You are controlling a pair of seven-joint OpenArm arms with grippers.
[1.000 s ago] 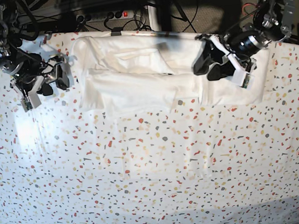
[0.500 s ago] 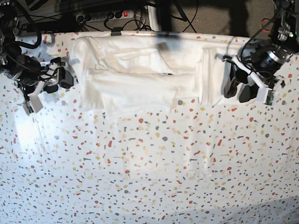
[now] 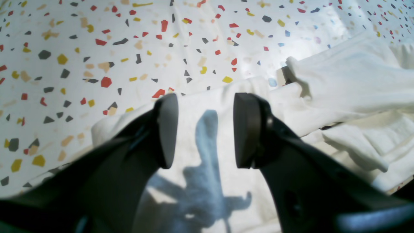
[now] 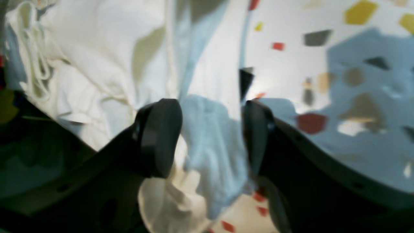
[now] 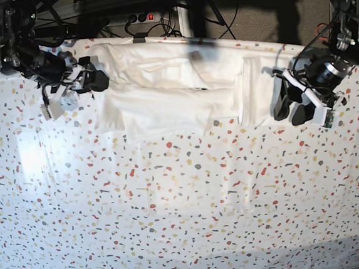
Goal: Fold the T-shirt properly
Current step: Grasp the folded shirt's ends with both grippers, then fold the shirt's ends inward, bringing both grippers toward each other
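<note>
The white T-shirt (image 5: 175, 87) lies folded into a wide band at the back of the table, its print hidden. It also shows in the left wrist view (image 3: 349, 81) and the right wrist view (image 4: 97, 58). My left gripper (image 5: 288, 108) is open at the shirt's right end; in the left wrist view (image 3: 207, 129) its jaws stand apart just above the cloth edge. My right gripper (image 5: 96, 79) is open at the shirt's upper left corner; in the right wrist view (image 4: 210, 136) a bunched fold of cloth lies between its spread jaws.
The white speckled table covering (image 5: 185, 203) spreads across the whole table in front of the shirt. A power strip (image 5: 125, 18) and dark cables lie just beyond the table's back edge. The arm bodies stand at both back corners.
My right gripper has moved from beside the shirt onto its upper left corner. My left gripper drew off the shirt to its right end and has since stayed there.
</note>
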